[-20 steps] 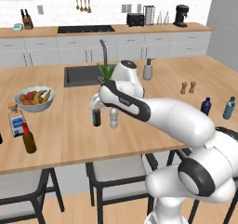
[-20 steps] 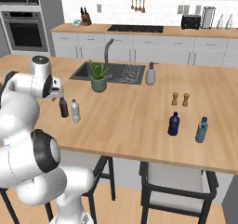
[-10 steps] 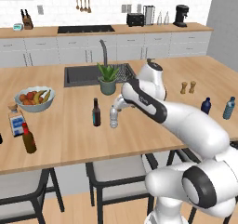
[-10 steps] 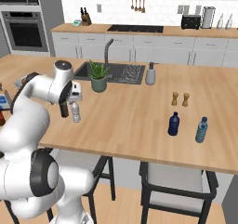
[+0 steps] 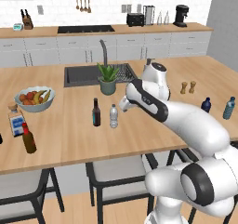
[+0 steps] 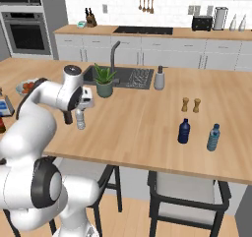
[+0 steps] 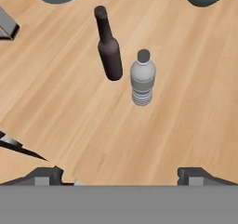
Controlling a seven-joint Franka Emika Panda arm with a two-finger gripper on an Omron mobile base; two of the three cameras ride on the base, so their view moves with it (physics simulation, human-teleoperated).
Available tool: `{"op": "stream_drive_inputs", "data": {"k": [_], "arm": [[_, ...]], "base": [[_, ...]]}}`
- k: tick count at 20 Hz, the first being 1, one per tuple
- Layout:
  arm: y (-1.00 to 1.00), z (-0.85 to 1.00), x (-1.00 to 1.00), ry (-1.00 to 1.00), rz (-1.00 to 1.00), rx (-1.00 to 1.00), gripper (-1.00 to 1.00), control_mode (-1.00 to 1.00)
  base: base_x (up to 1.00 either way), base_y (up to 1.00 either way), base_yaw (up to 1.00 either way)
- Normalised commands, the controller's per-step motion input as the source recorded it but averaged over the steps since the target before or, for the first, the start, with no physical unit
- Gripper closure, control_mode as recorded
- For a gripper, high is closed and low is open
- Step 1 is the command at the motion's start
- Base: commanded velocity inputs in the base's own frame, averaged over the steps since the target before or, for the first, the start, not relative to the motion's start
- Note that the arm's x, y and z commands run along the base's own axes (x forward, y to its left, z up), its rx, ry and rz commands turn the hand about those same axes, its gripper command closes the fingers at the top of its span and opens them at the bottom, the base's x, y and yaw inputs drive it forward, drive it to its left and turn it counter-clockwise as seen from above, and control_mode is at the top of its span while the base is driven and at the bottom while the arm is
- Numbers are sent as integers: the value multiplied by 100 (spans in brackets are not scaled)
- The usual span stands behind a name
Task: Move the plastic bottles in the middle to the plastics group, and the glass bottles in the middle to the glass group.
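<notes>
The clear plastic bottle (image 5: pixel 113 116) (image 6: pixel 80 119) (image 7: pixel 142 79) stands upright mid-counter. The near-black glass bottle (image 5: pixel 96 112) (image 7: pixel 109 49) stands just left of it. My gripper (image 5: pixel 123 108) (image 6: pixel 84 104) (image 7: pixel 122 176) hovers open and empty a little right of and above the clear bottle, touching nothing. At the far left, the brown red-capped bottle (image 5: pixel 29 139) stands close to the flat blue-labelled bottle (image 5: pixel 15 121). The dark-blue bottle (image 5: pixel 206 105) (image 6: pixel 183 131) and the light-blue one (image 5: pixel 228 108) (image 6: pixel 213 137) stand at the counter's right end.
A fruit bowl (image 5: pixel 34 97) sits at the left, with a potted plant (image 5: pixel 108 79) (image 6: pixel 104 81) and the sink (image 5: pixel 83 74) behind the bottles. Two wooden shakers (image 5: pixel 188 87) (image 6: pixel 191 104) stand near the plastics group. Stools stand below the counter's near edge.
My arm has swung right, from over the near-black bottle to just past the clear bottle. The gripper stayed open; no bottle moved.
</notes>
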Motion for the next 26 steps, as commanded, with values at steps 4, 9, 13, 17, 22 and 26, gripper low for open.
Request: {"op": "stream_drive_inputs", "data": {"k": [4, 9, 13, 17, 22, 26], "arm": [[-19, -11, 19, -4, 0, -8, -100, -100], [-23, -2, 19, -2, 0, -3, -100, -100], [-14, 0, 24, 0, 0, 0, -100, -100], [3, 0, 23, 0, 0, 0, -100, -100], [43, -6, 31, 0, 0, 0, -100, -100], [36, -6, 30, 0, 0, 0, -100, -100]], "base": [[0, 0, 0], [0, 0, 0], [0, 0, 0], [0, 0, 0], [0, 0, 0], [0, 0, 0]]}}
